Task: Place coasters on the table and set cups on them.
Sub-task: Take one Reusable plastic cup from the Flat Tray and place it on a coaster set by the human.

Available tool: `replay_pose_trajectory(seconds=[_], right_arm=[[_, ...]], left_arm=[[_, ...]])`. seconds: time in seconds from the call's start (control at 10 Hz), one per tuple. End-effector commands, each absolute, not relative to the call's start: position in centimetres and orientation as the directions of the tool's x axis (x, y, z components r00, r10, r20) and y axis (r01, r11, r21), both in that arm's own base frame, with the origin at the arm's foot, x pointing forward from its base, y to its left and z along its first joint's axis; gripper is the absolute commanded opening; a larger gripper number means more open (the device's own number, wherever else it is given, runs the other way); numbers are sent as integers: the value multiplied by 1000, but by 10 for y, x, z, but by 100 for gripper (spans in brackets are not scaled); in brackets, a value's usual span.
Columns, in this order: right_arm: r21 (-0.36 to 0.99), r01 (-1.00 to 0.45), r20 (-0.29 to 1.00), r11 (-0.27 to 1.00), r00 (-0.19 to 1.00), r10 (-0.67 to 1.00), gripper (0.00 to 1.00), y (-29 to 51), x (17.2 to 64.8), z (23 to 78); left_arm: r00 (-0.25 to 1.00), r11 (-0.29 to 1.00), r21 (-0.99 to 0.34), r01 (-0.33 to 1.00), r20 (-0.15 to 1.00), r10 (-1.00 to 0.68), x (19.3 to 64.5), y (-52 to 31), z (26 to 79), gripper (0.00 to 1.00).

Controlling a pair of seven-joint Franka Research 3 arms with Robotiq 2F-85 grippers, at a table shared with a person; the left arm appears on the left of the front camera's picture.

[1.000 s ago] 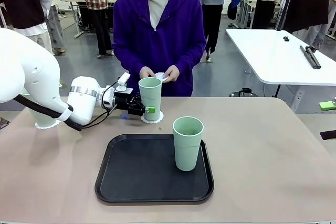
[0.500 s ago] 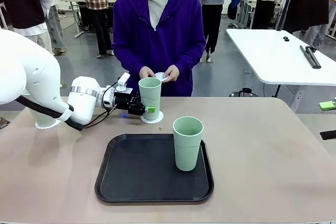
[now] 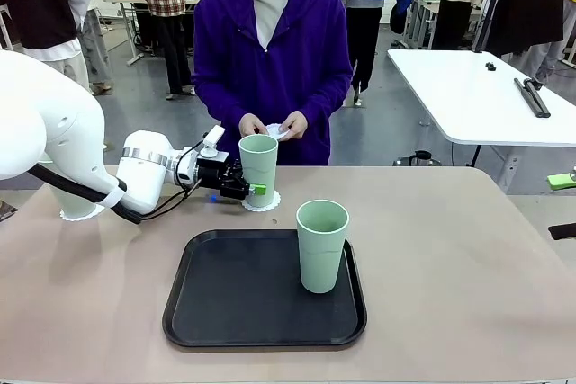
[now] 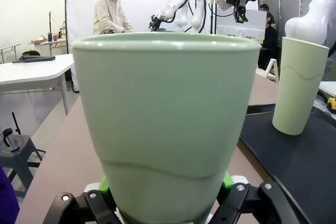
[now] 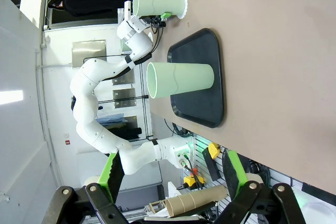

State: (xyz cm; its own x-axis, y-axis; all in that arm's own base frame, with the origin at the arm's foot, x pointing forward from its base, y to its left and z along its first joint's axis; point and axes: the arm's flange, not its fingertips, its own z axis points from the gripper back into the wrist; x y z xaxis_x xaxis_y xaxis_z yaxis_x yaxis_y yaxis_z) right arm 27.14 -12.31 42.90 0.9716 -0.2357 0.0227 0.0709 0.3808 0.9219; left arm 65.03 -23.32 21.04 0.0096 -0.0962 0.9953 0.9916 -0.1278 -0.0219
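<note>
A mint-green cup (image 3: 258, 166) (image 4: 165, 124) stands upright on a white lacy coaster (image 3: 262, 201) on the beige table (image 3: 450, 249), just in front of the person. My left gripper (image 3: 253, 189) (image 4: 166, 184) straddles its base, its green pads just off the cup's sides. On the black tray (image 3: 234, 299) stands a second cup (image 3: 321, 245) (image 4: 299, 85). Another coaster (image 3: 65, 215) shows at the far left under a cup (image 3: 74, 200) mostly hidden by my left arm. The person's hands hold one more coaster (image 3: 277, 130). My right gripper (image 5: 173, 170) is open and holds nothing.
The person in a purple hoodie (image 3: 270, 60) stands at the far edge of the table. A white table (image 3: 486, 87) with dark items on it stands at the back right. The tabletop to the right of the tray is bare.
My left gripper's fingers have parted slightly from the cup on the coaster. The cup, the tray and the person's hands have stayed in place.
</note>
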Motion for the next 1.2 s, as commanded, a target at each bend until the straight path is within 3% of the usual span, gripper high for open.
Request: replay_pose_trajectory(seconds=[0.0,0.1,1.1], right_arm=[[929,67,24,364,971,-239,100,-123,273,430],[929,67,24,364,971,-239,100,-123,273,430],[929,67,24,364,971,-239,100,-123,273,430]], left_arm=[[-4,-147,-15,989,992,-124,653,-236,208,95],[1,-149,-19,989,992,-123,652,-236,208,100],[7,-149,-30,988,989,-148,655,-225,212,100]])
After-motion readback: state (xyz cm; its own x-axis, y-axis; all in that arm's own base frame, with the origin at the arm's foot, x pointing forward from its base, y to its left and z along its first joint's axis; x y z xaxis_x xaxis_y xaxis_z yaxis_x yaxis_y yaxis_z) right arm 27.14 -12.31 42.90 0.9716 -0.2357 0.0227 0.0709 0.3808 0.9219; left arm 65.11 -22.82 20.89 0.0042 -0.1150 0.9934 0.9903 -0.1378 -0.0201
